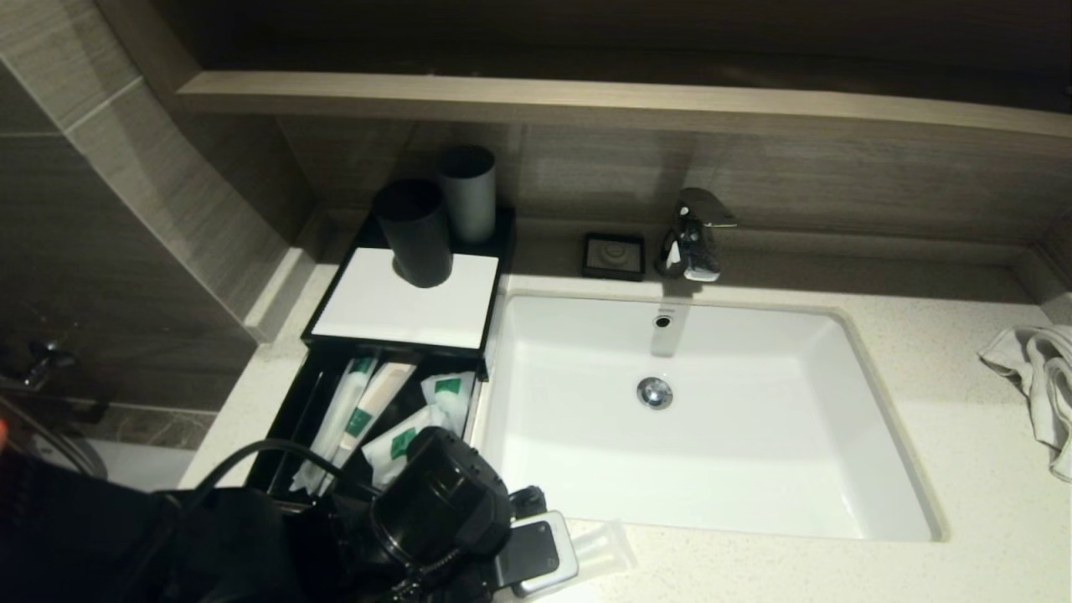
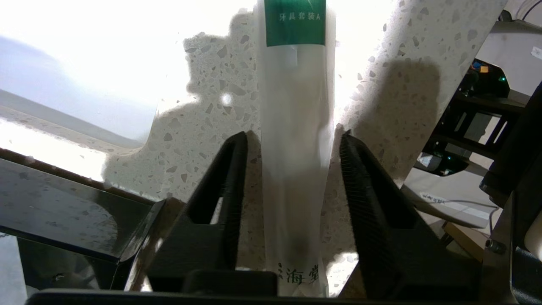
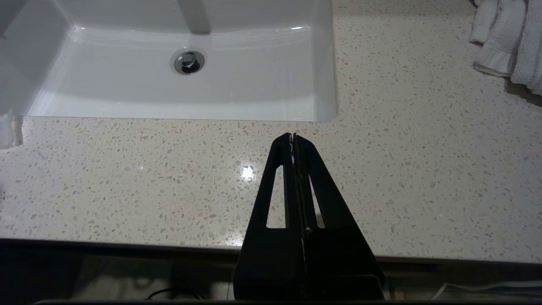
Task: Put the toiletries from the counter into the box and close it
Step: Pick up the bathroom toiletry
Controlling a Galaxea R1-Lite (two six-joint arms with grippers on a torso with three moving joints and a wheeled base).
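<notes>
Step in hand: the grasp of the last loose toiletry, as it seemed; the left gripper (image 2: pixel 292 140) was down at the near-left part of the bench (image 1: pixel 921 352), straddling a long white packet (image 2: pixel 294 140) with a green label
Left fingers: spread to a middling gap, one finger (image 2: pixel 228 186) on each side of the packet, close beside its edges but not yet pinching it, so far as the left wrist view showed
Packet: lying flat on the speckled bench, lengthwise between the fingers, just right of the box's near end; in the head view only a pale corner (image 1: pixel 599 540) of it showed by the left arm's wrist
Box: a black box (image 1: pixel 289 419) at the left of the sink (image 1: pixel 712 419), its drawer pulled open toward the near side and already holding several white, green-marked packets (image 1: pixel 377 410); two dark cups (image 1: pixel 435 218) stood on its white top
Right gripper: idle, the right gripper (image 3: pixel 293 136) hanging over the near edge of the bench in front of the sink, its fingers pressed together on nothing
Next move, as a judgement: squeeze on the packet, lift it clear, carry it left over the open drawer and drop it among the others; the thin wrapper might slip or crumple, so a firm, centred pinch would be needed
Left to do: the drawer was not yet pushed in
</notes>
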